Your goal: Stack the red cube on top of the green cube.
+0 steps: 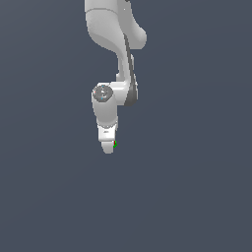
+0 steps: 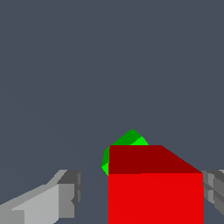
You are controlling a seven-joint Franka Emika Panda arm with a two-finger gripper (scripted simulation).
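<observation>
In the wrist view the red cube [image 2: 155,192] sits between my fingers, close to the camera. The green cube [image 2: 129,141] lies beyond it, mostly hidden by it, with only a corner and an edge showing. My gripper [image 2: 142,188] is open. One finger [image 2: 65,194] stands apart from the red cube with a clear gap. The other finger [image 2: 213,188] is right at the cube's opposite side. In the exterior view my gripper [image 1: 108,147] points down, and only a tiny green speck of the green cube [image 1: 114,144] shows at its tip. The red cube is hardly visible there.
The plain dark grey floor [image 1: 197,197] spreads all around. The white arm [image 1: 115,44] comes down from the top of the exterior view. Nothing else shows.
</observation>
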